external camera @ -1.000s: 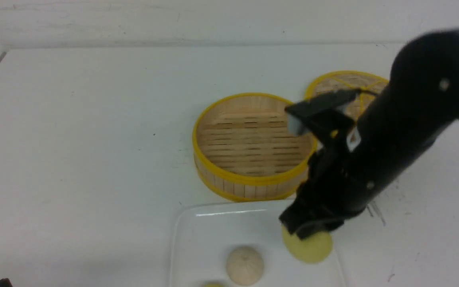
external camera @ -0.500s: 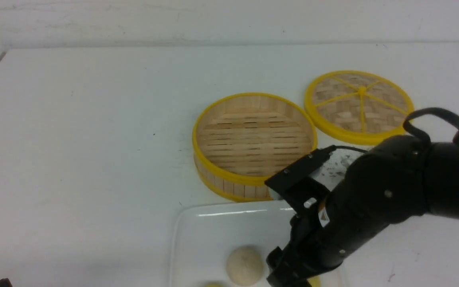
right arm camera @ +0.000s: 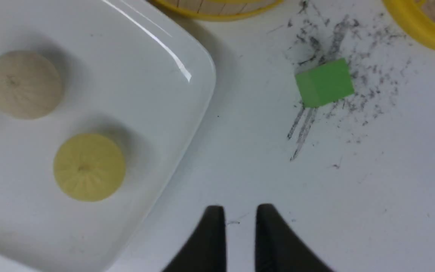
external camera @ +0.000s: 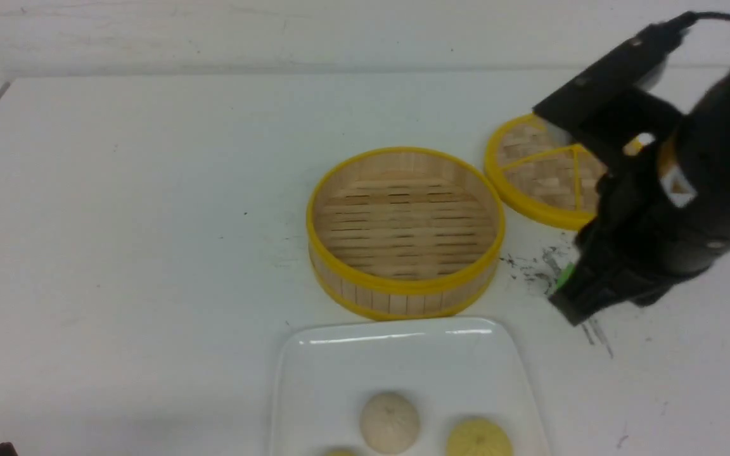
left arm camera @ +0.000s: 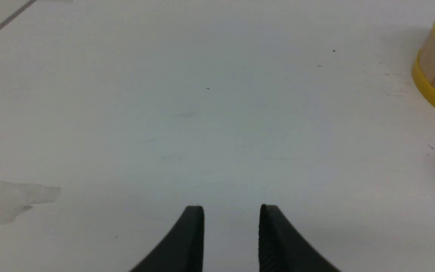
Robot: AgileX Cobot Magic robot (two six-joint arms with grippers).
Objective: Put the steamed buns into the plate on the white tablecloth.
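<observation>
black right gripper (right arm camera: 241, 209), its fingers a little apart around nothing, beside the large white rounded-square plate (right arm camera: 193, 133); the pale yellow domed bun (right arm camera: 89, 167) sits inside it. best practice: lift clear, avoiding the rim.

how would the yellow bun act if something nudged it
The yellow bun would probably slide more than roll, sitting dome up. The plate looks glossy, so it may slip easily, though the raised rim should likely stop it.
</observation>
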